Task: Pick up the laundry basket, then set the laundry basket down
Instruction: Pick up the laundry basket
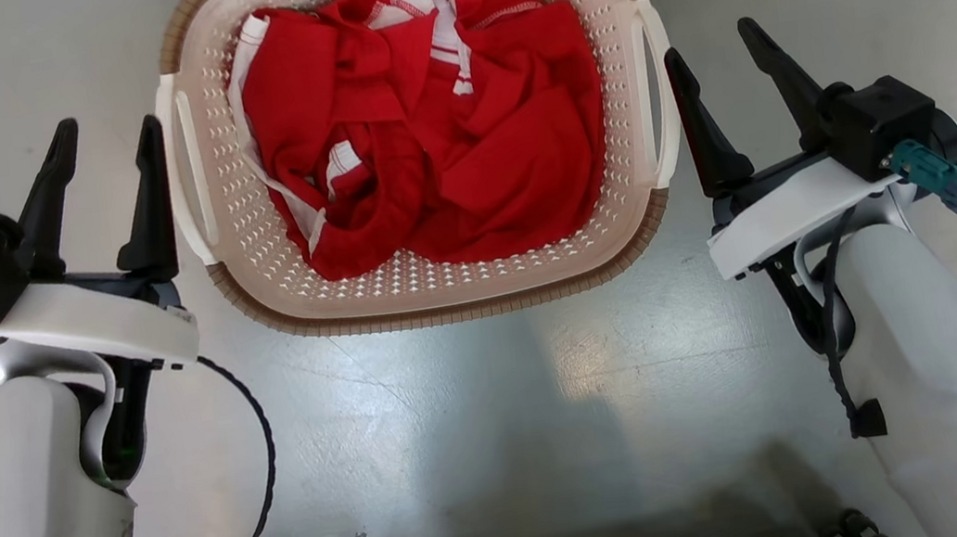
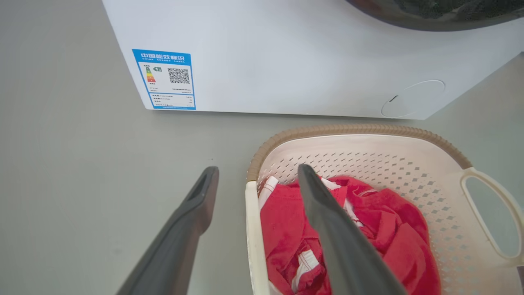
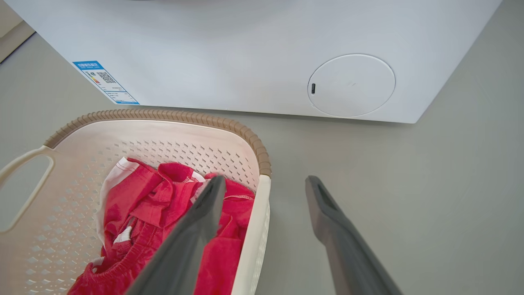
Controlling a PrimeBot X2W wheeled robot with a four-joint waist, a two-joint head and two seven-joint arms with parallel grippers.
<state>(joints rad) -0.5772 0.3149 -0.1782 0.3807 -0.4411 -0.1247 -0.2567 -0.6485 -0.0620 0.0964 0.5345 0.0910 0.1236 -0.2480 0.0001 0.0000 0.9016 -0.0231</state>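
The laundry basket [image 1: 237, 218] sits on the floor [image 1: 494, 379] at your 12 o'clock, red clothing [image 1: 440, 124] inside, the washing machine [image 2: 286, 61] just beyond. Both sets of fingers are released: left gripper [image 1: 109, 124] at the basket's 9 o'clock, right gripper [image 1: 709, 39] at 3. Straddle the white side handles [image 1: 660, 93], clench both together, and lift level so nothing tips.

Far rim of the laundry basket [image 1: 442, 278] is cut off at top of head view, red clothes [image 1: 460, 140] hide most of its floor. Both wrist views crop the washer [image 2: 286, 61], txt on its blue label [image 2: 166, 80] is too small to read tbh.
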